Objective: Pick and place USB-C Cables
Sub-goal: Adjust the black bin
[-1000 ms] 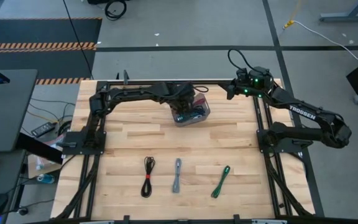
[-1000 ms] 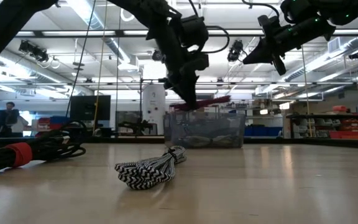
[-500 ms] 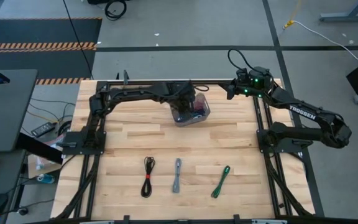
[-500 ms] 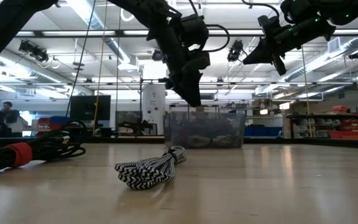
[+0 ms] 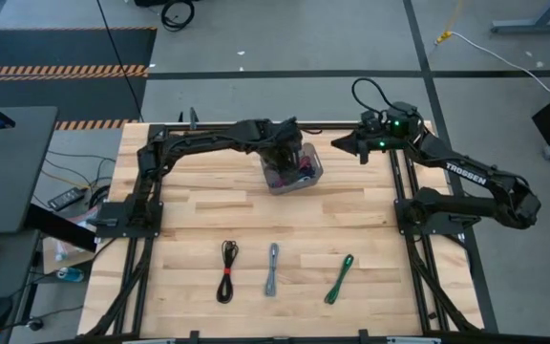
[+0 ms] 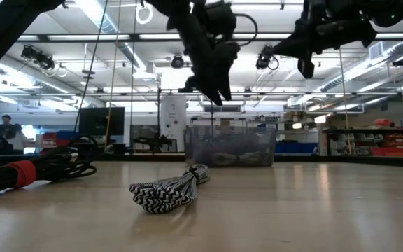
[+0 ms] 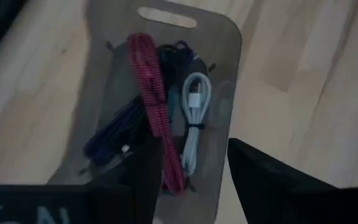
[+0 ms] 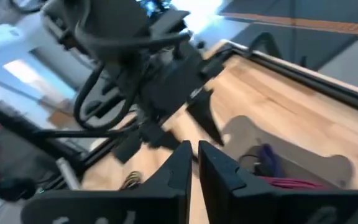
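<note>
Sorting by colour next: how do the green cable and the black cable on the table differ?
The green cable lies tilted, nearest the right arm's side; the black cable lies straight, nearest the left arm's side. The black cable carries a red tie and looks thicker; the green cable shows none. Both are bundled, lying on the bare table outside the bin.

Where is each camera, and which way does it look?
High view: above, straight down on the table; both arms show.
Low view: at table-top height, looking across; left gripper and right gripper hang above.
Left wrist view: over the bin, its open fingers at the bottom.
Right wrist view: looks across at the left arm; own fingers nearly together.
All four show the bin with the maroon cable.
</note>
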### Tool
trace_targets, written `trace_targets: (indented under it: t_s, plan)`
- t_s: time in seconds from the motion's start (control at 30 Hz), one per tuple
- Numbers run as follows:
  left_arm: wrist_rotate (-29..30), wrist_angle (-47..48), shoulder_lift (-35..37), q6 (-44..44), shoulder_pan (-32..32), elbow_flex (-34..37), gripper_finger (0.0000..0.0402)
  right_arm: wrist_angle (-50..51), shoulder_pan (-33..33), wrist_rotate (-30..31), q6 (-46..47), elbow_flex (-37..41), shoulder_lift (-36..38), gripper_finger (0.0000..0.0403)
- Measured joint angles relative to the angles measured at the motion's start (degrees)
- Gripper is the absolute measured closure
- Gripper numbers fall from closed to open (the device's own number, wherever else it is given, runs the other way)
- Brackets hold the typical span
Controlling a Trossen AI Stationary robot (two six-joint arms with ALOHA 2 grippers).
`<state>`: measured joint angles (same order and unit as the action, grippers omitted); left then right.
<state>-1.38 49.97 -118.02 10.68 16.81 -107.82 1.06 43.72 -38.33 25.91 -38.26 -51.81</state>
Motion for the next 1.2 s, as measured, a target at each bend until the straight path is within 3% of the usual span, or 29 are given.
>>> trace_targets:
  t_s: [0.2, 0.37, 0.6, 0.77, 0.97, 1.2]
  plan:
    - [11.6, 14.8, 0.0, 0.9, 1.5, -13.0, 0.0221, 1.9, 1.3, -1.1, -2.5, -0.1, 2.1, 0.0356]
    - [18.4, 24.9, 0.0, 4.4, 2.3, -26.8, 0.0221, 13.5, 0.0, -2.7, -7.8, -0.1, 2.2, 0.0355]
    - [20.2, 18.8, 10.2, 6.7, 1.3, -23.2, 0.0215, 27.9, -5.4, 1.0, -17.2, -3.4, -1.3, 0.0354]
    - [23.1, 17.5, 14.3, 6.8, -0.7, -23.2, 0.0214, 39.7, -10.1, 10.4, -28.3, -12.2, -7.0, 0.0354]
    - [26.7, 17.7, 16.7, 6.7, -3.7, -23.2, 0.0214, 52.4, -14.5, 21.9, -38.7, -22.5, -16.6, 0.0343]
    - [28.0, 19.5, 17.6, 6.7, -5.4, -23.2, 0.0214, 56.4, -17.3, 26.6, -43.5, -29.5, -27.1, 0.0298]
